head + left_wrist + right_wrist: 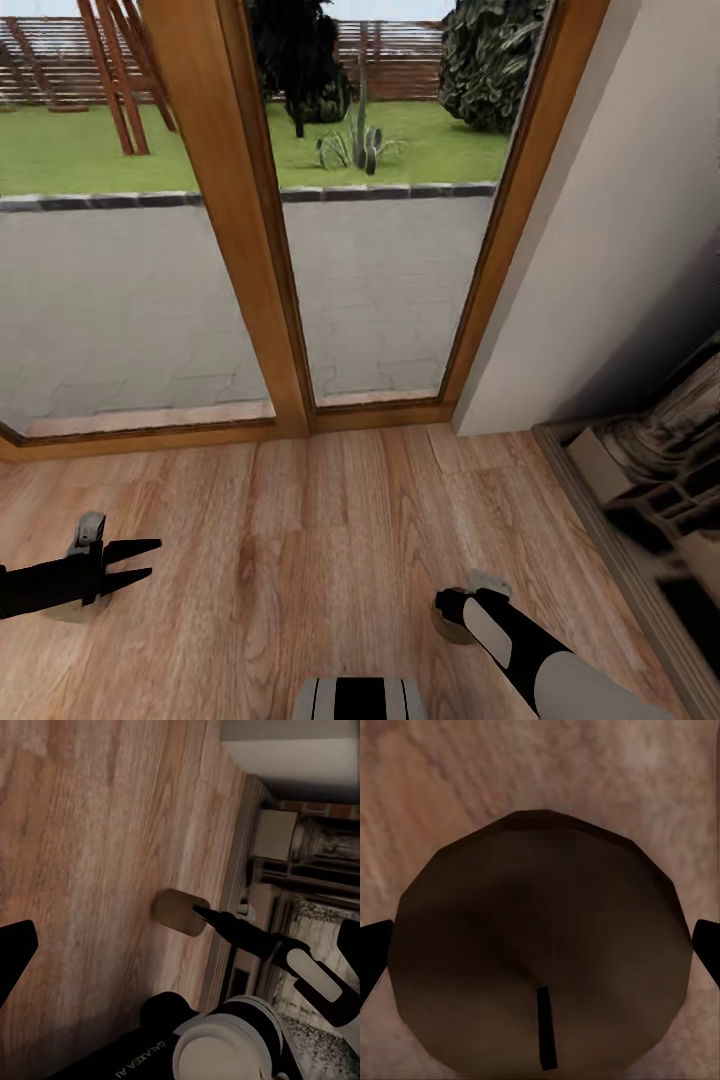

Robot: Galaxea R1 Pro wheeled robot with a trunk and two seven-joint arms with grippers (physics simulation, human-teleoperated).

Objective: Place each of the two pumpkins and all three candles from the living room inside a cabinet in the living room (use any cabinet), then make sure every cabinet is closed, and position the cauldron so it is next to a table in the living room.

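Note:
A squat grey-beige candle [447, 629] stands on the wooden floor under my right gripper [457, 608]. In the right wrist view the candle [540, 907] shows its round top and dark wick, with my open right gripper [540, 952] straddling it, one black fingertip on each side. The left wrist view shows the same candle [177, 912] at the tip of the right arm. My left gripper [140, 563] hovers open low over the floor. A beige round shape [68, 607] lies partly hidden under it, perhaps another candle. Pumpkins, cabinet, cauldron and table are out of view.
Tall wood-framed glass doors [262, 240] stand straight ahead, with a white wall [600, 250] to their right. A grey stone structure [655, 480] runs along the floor at the right. Bare wooden floor [300, 540] lies between my arms.

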